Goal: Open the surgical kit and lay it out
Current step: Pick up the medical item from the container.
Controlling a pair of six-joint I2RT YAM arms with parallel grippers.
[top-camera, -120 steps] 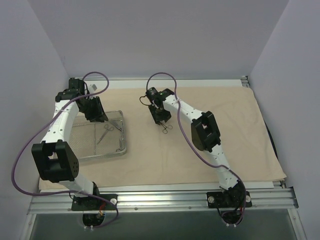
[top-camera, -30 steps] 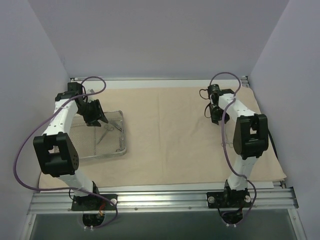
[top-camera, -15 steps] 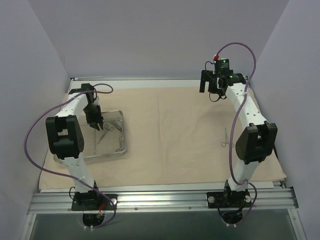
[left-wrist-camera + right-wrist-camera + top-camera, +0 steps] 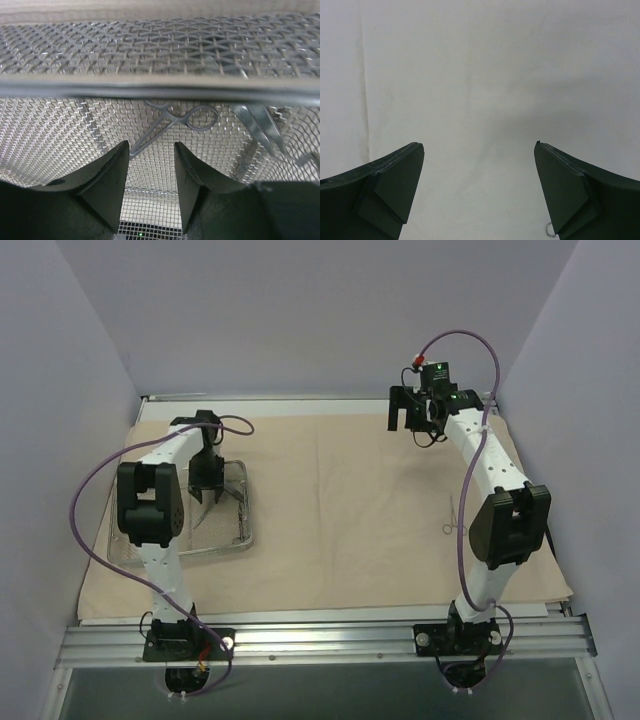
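The left gripper points down into the shallow rectangular silver wire-mesh tray, which lies directly beneath it on the left part of the large beige cloth wrap. In the left wrist view this gripper is partly open: its 2 dark fingers stand apart with mesh and the tip of the clamp ahead showing in the gap, and they grip nothing. Just ahead of the fingertips a thin metal ring-handled clamp lies flat on the tray floor, its ring toward the right finger. Further to the right of the fingers lies a second thin metal instrument with 2 flat blades. The tray rim crosses the view in front of both.

The right gripper hangs raised over the far right part of the cloth. Its jaws are spread wide and empty in the right wrist view, with bare cloth below and ahead. 1 thin metal scissor-like instrument lies on the cloth well apart from this gripper, back toward the arm's base. A small ring shows just beside the right finger at the picture's lower edge.
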